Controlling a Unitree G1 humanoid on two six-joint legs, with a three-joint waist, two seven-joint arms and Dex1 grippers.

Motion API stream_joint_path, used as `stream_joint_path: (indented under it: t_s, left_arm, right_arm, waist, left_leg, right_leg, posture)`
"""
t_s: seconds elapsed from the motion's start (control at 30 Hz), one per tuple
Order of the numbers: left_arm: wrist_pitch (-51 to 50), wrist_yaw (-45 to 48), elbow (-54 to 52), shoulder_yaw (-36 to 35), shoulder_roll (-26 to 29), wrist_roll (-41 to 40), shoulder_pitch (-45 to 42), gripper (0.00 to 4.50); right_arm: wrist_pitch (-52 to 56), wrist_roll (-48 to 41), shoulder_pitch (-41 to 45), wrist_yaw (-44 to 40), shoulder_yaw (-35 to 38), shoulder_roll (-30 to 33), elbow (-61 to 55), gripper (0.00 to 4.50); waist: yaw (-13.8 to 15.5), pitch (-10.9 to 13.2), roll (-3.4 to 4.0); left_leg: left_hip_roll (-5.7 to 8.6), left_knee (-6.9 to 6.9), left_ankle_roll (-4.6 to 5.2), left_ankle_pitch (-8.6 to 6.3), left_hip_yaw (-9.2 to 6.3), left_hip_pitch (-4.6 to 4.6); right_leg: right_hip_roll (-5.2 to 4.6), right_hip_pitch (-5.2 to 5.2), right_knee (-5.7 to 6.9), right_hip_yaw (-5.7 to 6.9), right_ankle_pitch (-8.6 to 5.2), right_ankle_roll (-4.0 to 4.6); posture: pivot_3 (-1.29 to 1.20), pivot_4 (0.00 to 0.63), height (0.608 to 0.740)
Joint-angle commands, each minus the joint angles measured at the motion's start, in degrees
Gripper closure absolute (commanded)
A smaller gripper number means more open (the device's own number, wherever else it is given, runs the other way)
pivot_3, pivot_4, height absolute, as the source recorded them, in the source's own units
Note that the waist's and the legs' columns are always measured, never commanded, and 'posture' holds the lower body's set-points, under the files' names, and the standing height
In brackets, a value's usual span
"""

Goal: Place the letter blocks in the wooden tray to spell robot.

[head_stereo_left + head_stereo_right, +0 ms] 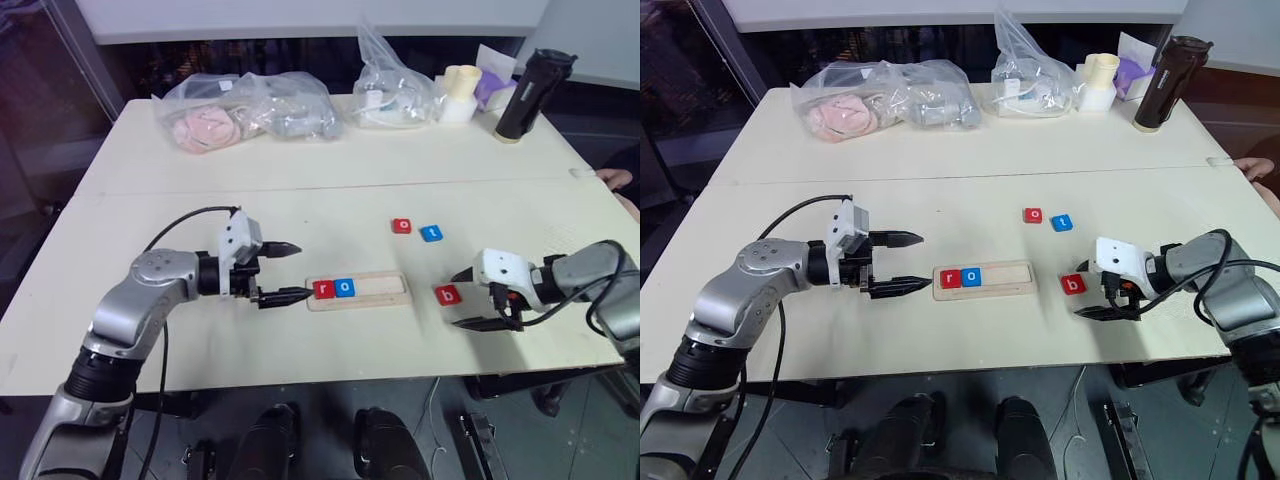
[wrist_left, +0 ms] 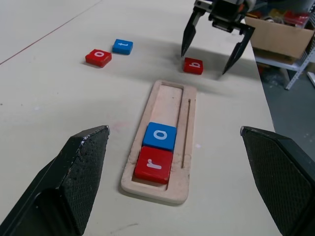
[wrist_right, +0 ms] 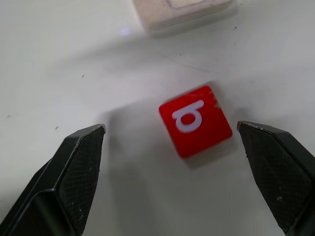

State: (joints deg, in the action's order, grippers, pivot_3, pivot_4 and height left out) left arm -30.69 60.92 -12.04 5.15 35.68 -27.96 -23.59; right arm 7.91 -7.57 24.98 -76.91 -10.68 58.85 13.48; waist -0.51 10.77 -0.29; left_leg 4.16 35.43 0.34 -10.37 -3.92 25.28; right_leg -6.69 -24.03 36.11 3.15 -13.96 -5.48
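Surface: pale cream table [image 1: 300, 170] with a seam across it; plastic bags [image 1: 250, 105] and a dark bottle [image 1: 533, 92] along its far edge.
Count: five letter blocks [image 1: 334, 288], three red, two blue.
In my wooden tray [image 1: 385, 290]: red r, blue o, at its left end.
Loose: red o [image 1: 401, 226], blue t [image 1: 431, 233], red b [image 1: 448, 294].
Tray axis: runs left to right.
My left gripper [image 1: 282, 272]: spread wide, empty, just left of the tray.
My right gripper [image 1: 467, 298]: spread wide around the b, not touching it.

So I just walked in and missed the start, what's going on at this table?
A two-armed robot is spelling a word with letter tiles. The pale wooden tray already holds a red r tile and a blue o tile. The open right gripper hovers over the red b tile; the open left gripper waits by the tray.
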Motion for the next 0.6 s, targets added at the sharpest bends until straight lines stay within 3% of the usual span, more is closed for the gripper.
stream_joint_path:
  t_s: [0.03,0.23,0.33,0.47,0.6]
  left_arm:
    - [0.65,-0.3,-1.95,-1.46,0.53,-0.6,0.15,0.0]
    - [0.68,-0.62,-1.97,-1.38,0.55,-0.47,0.06,0.0]
    - [0.76,-0.74,-1.74,-1.23,0.45,-0.3,-0.24,0.0]
    - [0.7,-0.96,-1.93,-1.24,0.58,-0.34,-0.13,0.0]
    - [0.47,-1.14,-2.09,-1.31,0.77,-0.56,-0.03,0.0]
  right_arm:
    - [-2.13,1.0,2.45,-1.4,0.56,-0.84,3.93,0.06]
    - [-2.76,1.75,3.57,-2.83,0.39,-2.31,7.02,0.06]
    - [-2.51,1.93,4.02,-2.73,0.53,-3.05,7.74,1.25]
    - [0.81,0.08,4.79,-2.74,1.85,-4.39,6.23,3.38]
    - [4.03,-0.77,5.95,-1.43,2.43,-5.44,0.57,3.38]
  waist:
    - [0.08,0.0,0.0]
    - [0.69,0.0,0.0]
    - [0.85,0.0,0.0]
    - [1.05,0.0,0.0]
    - [1.08,0.0,0.0]
  left_leg:
    - [0.0,0.0,0.0,0.0,0.0,0.0]
    - [0.01,0.03,0.0,0.0,0.0,0.0]
    - [0.01,0.05,-0.01,0.0,0.0,-0.01]
    - [0.0,0.07,-0.01,0.0,0.0,-0.01]
    - [0.0,0.1,-0.01,0.0,0.0,-0.01]
  right_leg:
    - [0.0,0.0,0.0,0.0,0.0,0.0]
    - [0.01,0.0,0.02,0.0,0.08,-0.13]
    - [0.02,0.0,0.03,-0.01,0.09,-0.12]
    - [0.03,0.0,0.05,-0.02,0.09,-0.11]
    - [0.03,0.0,0.07,-0.02,0.1,-0.11]
  posture:
    - [0.0,0.15,0.725]
    - [0.0,0.15,0.725]
    - [0.0,0.15,0.725]
    - [0.0,0.15,0.725]
    - [0.0,0.15,0.725]
